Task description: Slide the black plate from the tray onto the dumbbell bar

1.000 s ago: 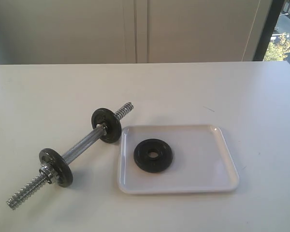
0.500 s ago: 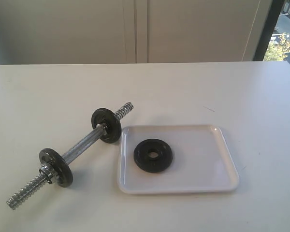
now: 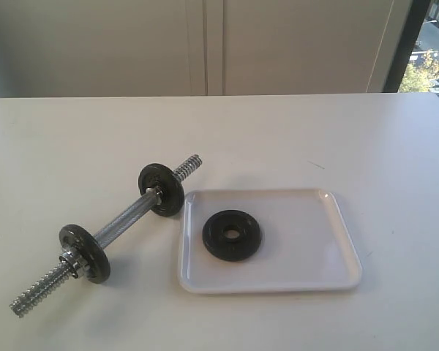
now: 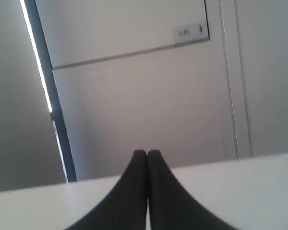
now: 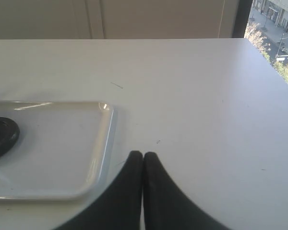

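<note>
The black plate point(image 3: 232, 235) lies flat in the left half of the white tray point(image 3: 307, 252); part of it shows in the right wrist view point(image 5: 1, 136) on the tray point(image 5: 62, 143). The chrome dumbbell bar point(image 3: 124, 218) lies slantwise on the table left of the tray, carrying two greyer discs point(image 3: 161, 189) point(image 3: 84, 253). Neither arm appears in the exterior view. My left gripper point(image 4: 147, 152) is shut and empty, facing a wall. My right gripper point(image 5: 143, 154) is shut and empty, hovering beside the tray's corner.
The white table point(image 3: 336, 139) stretches behind and to the right of the tray. A window point(image 3: 430, 51) is at the far right, and pale cabinet doors point(image 3: 205, 44) stand behind the table.
</note>
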`<action>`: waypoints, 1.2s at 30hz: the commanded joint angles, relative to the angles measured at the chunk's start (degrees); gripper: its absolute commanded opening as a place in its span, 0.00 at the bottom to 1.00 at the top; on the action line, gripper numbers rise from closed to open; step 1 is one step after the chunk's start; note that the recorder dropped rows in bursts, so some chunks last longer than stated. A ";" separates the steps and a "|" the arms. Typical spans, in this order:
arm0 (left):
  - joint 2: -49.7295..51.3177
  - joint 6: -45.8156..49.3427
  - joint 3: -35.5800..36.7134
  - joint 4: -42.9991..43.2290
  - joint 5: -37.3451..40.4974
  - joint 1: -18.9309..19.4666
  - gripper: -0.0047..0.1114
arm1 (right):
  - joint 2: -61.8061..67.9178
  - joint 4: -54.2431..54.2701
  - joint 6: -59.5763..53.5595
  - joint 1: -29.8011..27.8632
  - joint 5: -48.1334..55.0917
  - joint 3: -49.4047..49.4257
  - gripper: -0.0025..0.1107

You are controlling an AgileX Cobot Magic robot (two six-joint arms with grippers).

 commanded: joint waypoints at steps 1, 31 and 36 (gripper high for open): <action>-0.22 -7.93 0.04 -0.43 -14.42 0.05 0.04 | -0.38 -0.13 -0.10 -0.14 -0.22 0.27 0.02; 35.04 -16.30 -33.78 11.60 29.68 -0.66 0.04 | -0.38 -0.13 -0.10 -0.14 -0.22 0.27 0.02; 47.46 -4.57 -41.72 6.75 44.95 -4.84 0.04 | -0.38 -0.13 -0.10 -0.14 -0.22 0.27 0.02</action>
